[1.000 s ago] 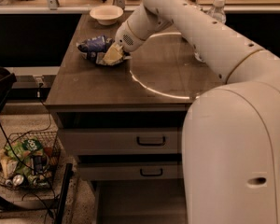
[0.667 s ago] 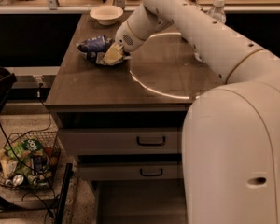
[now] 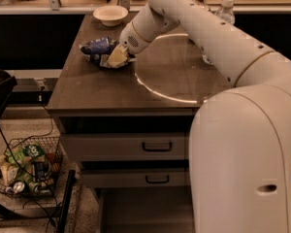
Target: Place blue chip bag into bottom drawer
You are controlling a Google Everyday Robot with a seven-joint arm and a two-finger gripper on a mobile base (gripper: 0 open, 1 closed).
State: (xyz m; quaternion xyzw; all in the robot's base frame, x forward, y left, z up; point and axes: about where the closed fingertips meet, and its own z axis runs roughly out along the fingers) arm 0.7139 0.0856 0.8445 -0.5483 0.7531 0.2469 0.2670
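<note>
Blue chip bag (image 3: 98,46) lies toward the far-left corner of our tabletop (image 3: 106,91), just short of the white bowl (image 3: 110,14) at the far edge. Our gripper (image 3: 115,58) sits against its right side; we cannot tell whether it has hold. Bare surface runs to the front edge, and below it the bottom drawer (image 3: 145,211) stands open.

We see a white arm (image 3: 199,28): smooth, glossy, rounded shells. Tan rings at two joints, one by the wrist and one by the fat base shell (image 3: 242,169). Row of small dark holes along the upper link, one oval slot low on the shell. Gripper (image 3: 117,57) is cream-yellow, at the table's (image 3: 97,93) back-left.
</note>
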